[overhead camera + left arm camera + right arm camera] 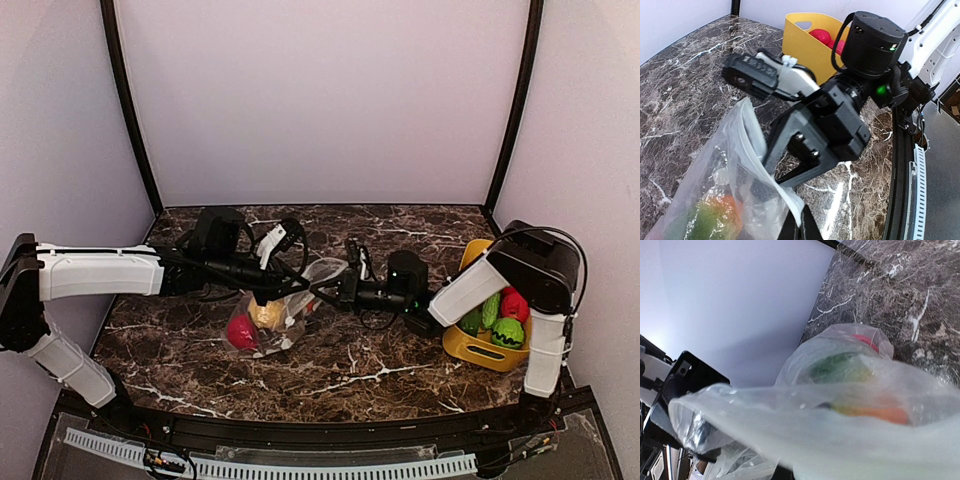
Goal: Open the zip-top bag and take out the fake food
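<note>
Closure of my left gripper (283,288) is complete: both fingers are pressed together on the upper lip of the zip-top bag (262,322), at the left side of its mouth. The bag sits near the middle of the marble table (380,375), between my two arms. Its long axis runs diagonally in the top view, from near left to far right. The bottom end rests on the table at the near left; the mouth end is lifted and points to the far right, toward my right arm. The fake food (241,332) lies inside: at the low end, one red piece with a yellow piece just beside it on its far side, and an orange piece nearer the mouth. My right gripper (326,292) is likewise fully closed, pinching the opposite lip of the mouth, with film stretched across its wrist camera. Further right, a yellow bin (452,345) holds green and red toy pieces, well apart from the bag.
</note>
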`<state>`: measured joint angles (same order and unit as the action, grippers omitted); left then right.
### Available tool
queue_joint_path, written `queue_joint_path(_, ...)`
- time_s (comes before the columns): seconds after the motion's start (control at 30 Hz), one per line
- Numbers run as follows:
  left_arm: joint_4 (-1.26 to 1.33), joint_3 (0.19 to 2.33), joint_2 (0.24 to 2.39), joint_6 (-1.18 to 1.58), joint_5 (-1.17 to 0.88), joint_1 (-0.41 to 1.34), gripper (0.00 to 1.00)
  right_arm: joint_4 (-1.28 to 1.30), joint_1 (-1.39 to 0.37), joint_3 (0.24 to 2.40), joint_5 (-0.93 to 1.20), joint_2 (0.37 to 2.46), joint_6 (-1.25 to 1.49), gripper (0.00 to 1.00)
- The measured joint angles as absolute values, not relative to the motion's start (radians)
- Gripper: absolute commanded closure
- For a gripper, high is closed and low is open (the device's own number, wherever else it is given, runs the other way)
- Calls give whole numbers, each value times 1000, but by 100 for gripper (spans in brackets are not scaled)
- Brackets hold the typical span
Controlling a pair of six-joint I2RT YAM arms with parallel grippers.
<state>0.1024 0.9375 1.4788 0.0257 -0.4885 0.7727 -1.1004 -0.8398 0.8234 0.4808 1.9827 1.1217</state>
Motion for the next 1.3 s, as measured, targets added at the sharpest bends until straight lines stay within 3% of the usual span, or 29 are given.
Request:
queue_joint_path(0.37,88,937,1479,-15,-438,773,99,-700,-831,660,508,1635,935,100)
queue_joint_path(0.77,51,938,1504,-42,-413,800,99,-474,-819,550,572,1691,826,100)
queue_joint_path(1.07,56,960,1587,-59,-406,862,99,-532,-819,761,595,1942,825,100)
queue_joint_path(1.2,53,961,1587,-66,-360,847,99,-554,-819,791,577,1952,827,100)
queue_joint_path(1.3,52,961,1586,-71,-330,839,99,-555,-819,752,555,1912,821,91)
